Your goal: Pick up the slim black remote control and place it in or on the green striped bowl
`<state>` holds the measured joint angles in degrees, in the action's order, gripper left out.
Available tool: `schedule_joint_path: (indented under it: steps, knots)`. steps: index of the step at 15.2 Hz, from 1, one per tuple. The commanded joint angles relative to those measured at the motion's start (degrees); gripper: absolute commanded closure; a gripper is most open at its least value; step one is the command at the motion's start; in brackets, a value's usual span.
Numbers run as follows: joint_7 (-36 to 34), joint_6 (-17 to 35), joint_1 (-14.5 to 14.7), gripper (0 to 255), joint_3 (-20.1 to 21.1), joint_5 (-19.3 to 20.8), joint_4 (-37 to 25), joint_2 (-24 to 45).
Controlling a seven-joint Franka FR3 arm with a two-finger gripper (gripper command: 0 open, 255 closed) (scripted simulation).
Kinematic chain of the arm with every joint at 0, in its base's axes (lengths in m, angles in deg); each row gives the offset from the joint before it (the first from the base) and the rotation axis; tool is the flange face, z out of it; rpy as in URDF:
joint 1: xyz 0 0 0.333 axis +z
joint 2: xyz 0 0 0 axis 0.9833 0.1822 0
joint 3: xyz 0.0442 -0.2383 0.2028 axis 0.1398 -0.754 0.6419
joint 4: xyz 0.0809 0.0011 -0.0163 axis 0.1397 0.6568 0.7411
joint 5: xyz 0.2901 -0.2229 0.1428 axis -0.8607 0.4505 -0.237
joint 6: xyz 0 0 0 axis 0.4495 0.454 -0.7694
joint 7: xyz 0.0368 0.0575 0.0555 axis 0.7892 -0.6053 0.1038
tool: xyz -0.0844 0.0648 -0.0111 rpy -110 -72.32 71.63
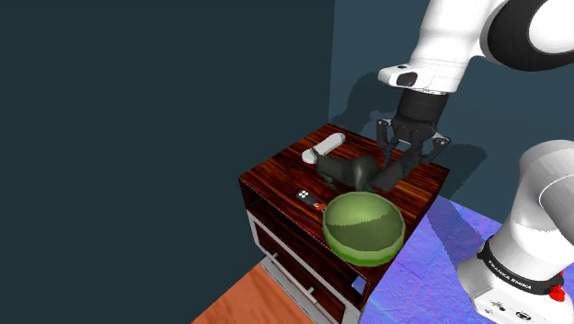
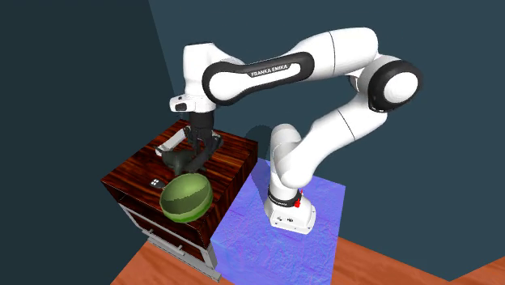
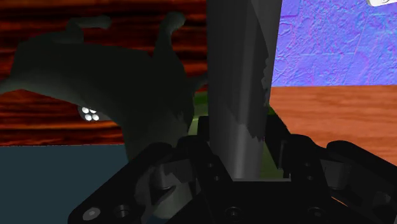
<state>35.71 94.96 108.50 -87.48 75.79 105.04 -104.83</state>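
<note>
My gripper [image 1: 411,150] is shut on a slim dark remote [image 1: 394,168], which hangs tilted from the fingers over the cabinet top. In the wrist view the remote [image 3: 236,76] runs straight out from between the two fingers [image 3: 188,156], which clasp it. Its lower end is just above the far rim of the green striped bowl [image 1: 344,241], which stands at the cabinet's front corner. The second exterior view has the gripper [image 2: 199,146] above and behind the bowl [image 2: 183,207]. A sliver of green bowl [image 3: 200,105] shows beside the remote.
A lumpy dark grey object [image 1: 350,170] sits on the wooden cabinet [image 1: 276,171] beside the held remote. A white cylinder [image 1: 324,147] lies at the back. A small black device with white buttons [image 1: 304,195] lies beside the bowl. A blue box stands on the floor under the robot arm.
</note>
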Motion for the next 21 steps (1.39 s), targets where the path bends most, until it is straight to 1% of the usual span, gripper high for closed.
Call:
schedule_joint_path:
  steps: [1, 8, 19, 21]
  knots:
    - [-2.92, 2.02, 2.08, 255, 2.79, -2.35, -0.03, 1.53]
    - [-11.28, 9.51, 8.37, 255, 11.13, -8.87, -3.84, 11.29]
    - [-9.48, 19.01, 8.91, 255, 11.08, -10.01, 2.87, 14.18]
    - [-9.47, 19.0, 8.89, 255, 11.09, -10.02, 2.88, 14.17]
